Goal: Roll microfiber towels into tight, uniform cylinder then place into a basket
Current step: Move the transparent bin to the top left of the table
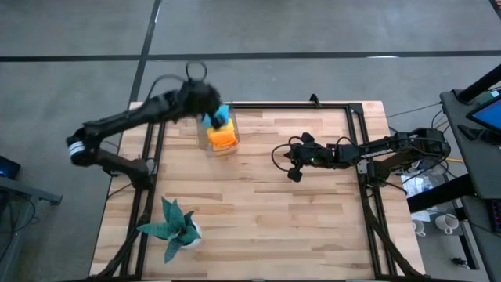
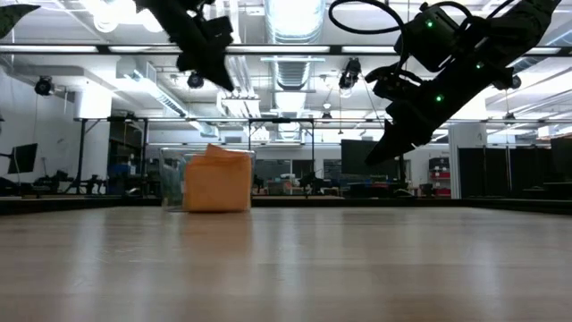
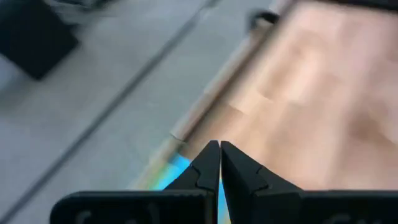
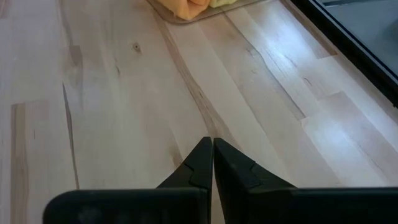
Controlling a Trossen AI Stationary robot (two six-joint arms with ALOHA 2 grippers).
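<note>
the clear basket (image 1: 219,139) stands near the far edge of the wooden table (image 1: 266,211), toward the left side, and it already holds rolled towels — an orange towel (image 1: 224,136) fills the front of it, with a blue towel (image 1: 214,119) showing at its far end. in the right wrist view a strip of yellow towel (image 4: 222,3) lies beside the orange one inside the same container. no green towel can be made out in any view, and no loose cloth lies on the bare wood.

the left gripper (image 1: 205,100) hangs in the air just over the basket's far end, its jaws pressed together and empty; its own camera shows a sliver of blue under the tips. the right gripper (image 1: 293,163) hovers above the middle of the table, well apart from the basket, jaws likewise together with nothing between them.

by my reading the placing step is at or near its end — the towels in view sit in the basket, and neither arm carries anything. the next move likely calls for the left arm to lift clear without snagging the basket's thin wall or dragging the blue roll out.

a potted plant (image 1: 174,227) sits at the near left corner, out of the way.
</note>
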